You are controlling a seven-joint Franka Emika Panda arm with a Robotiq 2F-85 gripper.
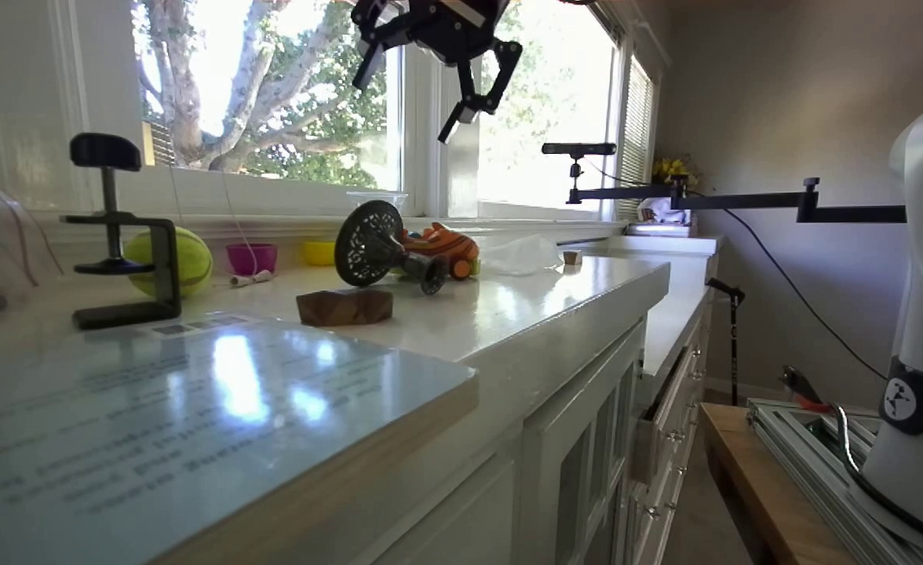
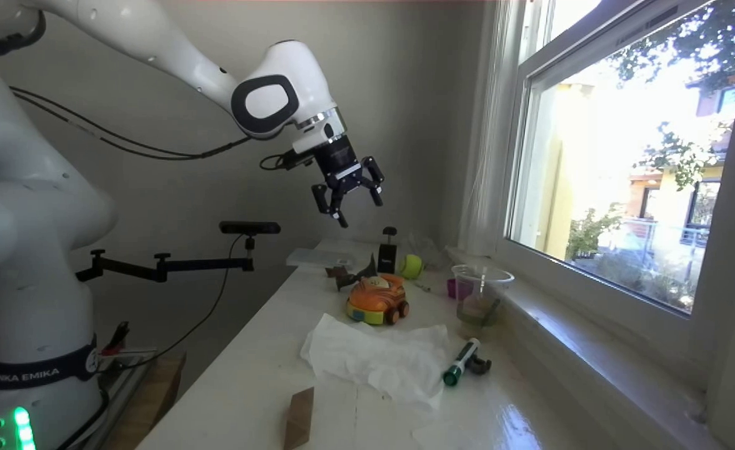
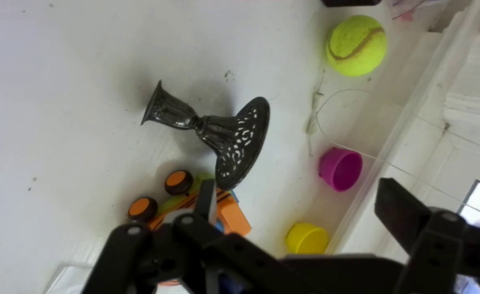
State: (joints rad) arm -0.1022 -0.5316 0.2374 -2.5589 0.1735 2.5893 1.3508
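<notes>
My fingers stand wide apart, in the air above the white desk. Below them, a candle holder lies on its side on that desk. It is dark, almost black metal with a dull shine. One end is a broad round base, pierced by lacy cut-outs that let the white show through; from there the body tapers to a narrow waist, then widens into a flared mouth at the opposite end. The base rests on edge, so the stem slants down toward the mouth. Just beside the base sits an orange toy car with dark stripes; I can't tell whether the two touch. In the wrist view, one of my fingers covers part of the car. Farther off are a purple cup, a yellow cup and a tennis ball.
</notes>
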